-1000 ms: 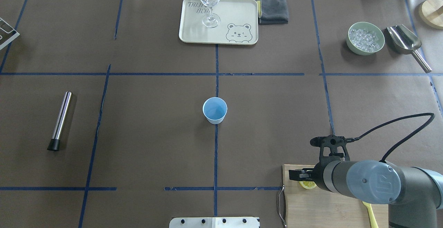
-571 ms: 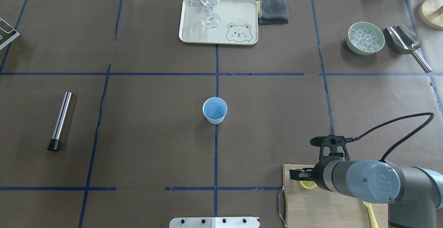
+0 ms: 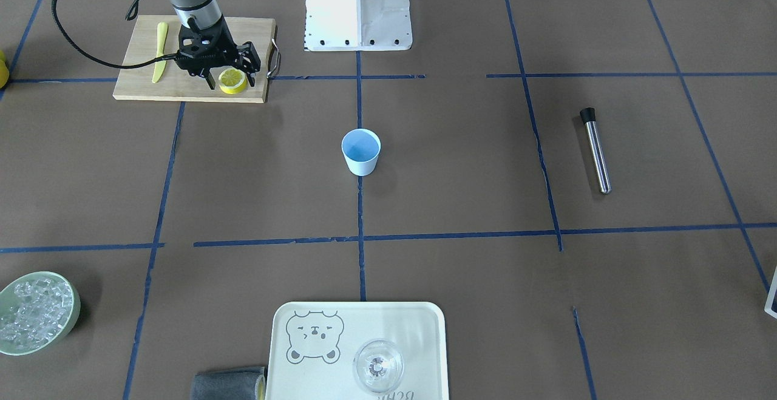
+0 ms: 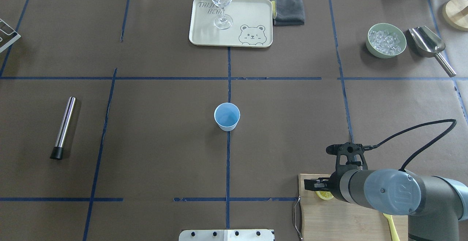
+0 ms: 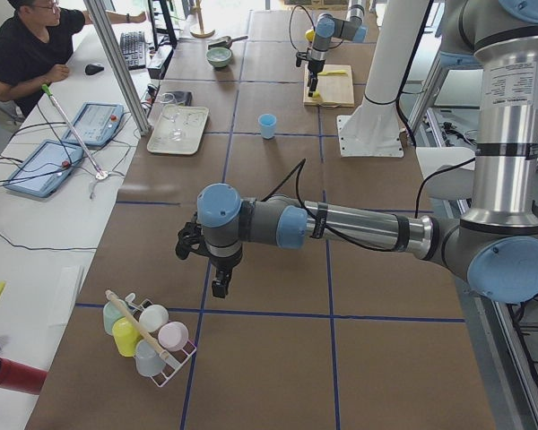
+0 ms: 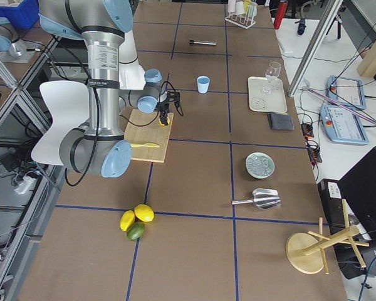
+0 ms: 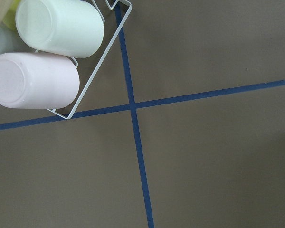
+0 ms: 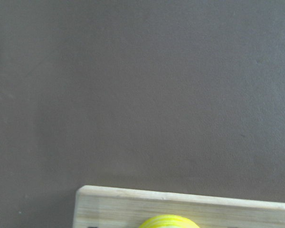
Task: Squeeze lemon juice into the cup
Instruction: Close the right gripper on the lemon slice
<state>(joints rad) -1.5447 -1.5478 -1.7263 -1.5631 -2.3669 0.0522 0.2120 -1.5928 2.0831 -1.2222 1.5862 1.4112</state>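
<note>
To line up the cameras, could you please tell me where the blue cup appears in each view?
Front-facing: cup, centre.
Overhead: centre.
Exterior left: upper middle.
Exterior right: upper middle.
Left wrist: absent.
Right wrist: absent.
Shared landmark: the wooden board.

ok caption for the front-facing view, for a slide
Right gripper poised at the lemon on the cutting board, cup standing at table centre.

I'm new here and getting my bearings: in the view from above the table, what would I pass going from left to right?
First the metal tube → cup → grey cloth → lemon → bowl of ice → metal scoop.
</note>
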